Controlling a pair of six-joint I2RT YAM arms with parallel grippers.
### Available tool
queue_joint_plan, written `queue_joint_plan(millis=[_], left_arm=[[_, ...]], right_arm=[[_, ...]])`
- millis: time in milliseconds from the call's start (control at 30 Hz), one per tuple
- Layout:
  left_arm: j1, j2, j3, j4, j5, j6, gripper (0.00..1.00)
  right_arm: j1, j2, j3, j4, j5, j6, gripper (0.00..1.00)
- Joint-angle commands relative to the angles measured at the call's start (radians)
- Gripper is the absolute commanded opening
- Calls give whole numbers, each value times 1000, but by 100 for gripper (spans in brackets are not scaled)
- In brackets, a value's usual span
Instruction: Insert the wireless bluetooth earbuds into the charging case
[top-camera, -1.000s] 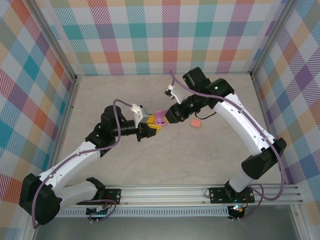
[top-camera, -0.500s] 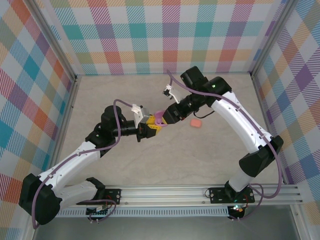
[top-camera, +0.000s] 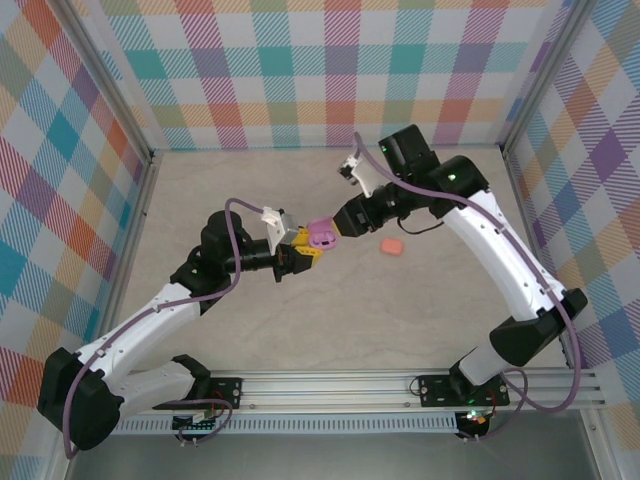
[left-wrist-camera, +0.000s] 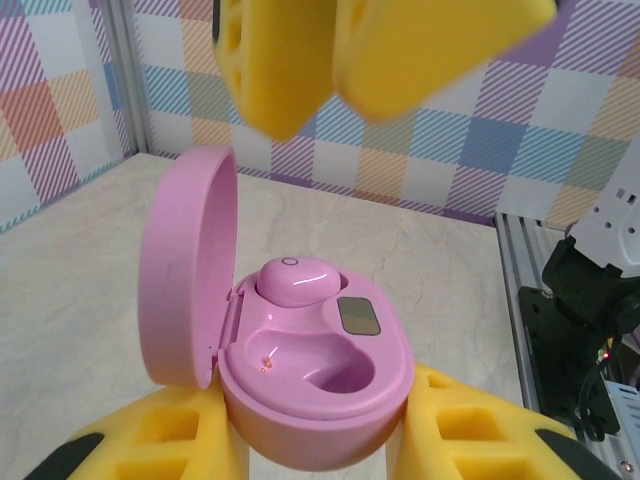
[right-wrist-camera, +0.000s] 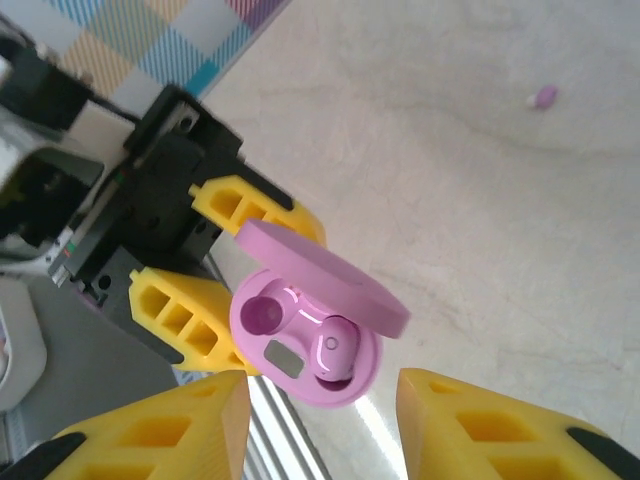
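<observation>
We count one pink case (left-wrist-camera: 320, 425), lid open, one earbud (left-wrist-camera: 297, 281) seated in it, one loose purple earbud (right-wrist-camera: 543, 96), and one salmon-orange case (top-camera: 391, 245).

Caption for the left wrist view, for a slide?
Left gripper holds the open pink case: one earbud seated, the other slot empty, right gripper open just above.

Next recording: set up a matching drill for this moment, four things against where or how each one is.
1 pink case
2 salmon-orange case
3 pink earbud
4 right gripper

A open, holding nothing
B seated in a case socket
C lying on the table
D clamped in the left gripper, lid up

Pairs: 1-D, 2-C, 3-B, 4-A
</observation>
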Motion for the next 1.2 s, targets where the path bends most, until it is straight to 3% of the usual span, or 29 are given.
queue_joint_plan(millis=[0, 233, 533, 767, 1167], left_arm=[[1, -39, -18, 34, -14, -9, 12], [1, -98, -35, -3, -52, -10, 12], [1, -157, -26, -98, -111, 0, 12], [1, -211, -37, -153, -140, -5, 12], [1, -267, -43, -212, -162, -10, 13]], right_arm=[[-46, -17, -39, 84, 19, 72, 43], [-139, -6, -161, 228, 4, 205, 41], [-138, 168, -189, 374, 33, 285, 48], [-83, 367, -105, 454, 150, 348, 57], [30, 708, 140, 548, 267, 428, 49]])
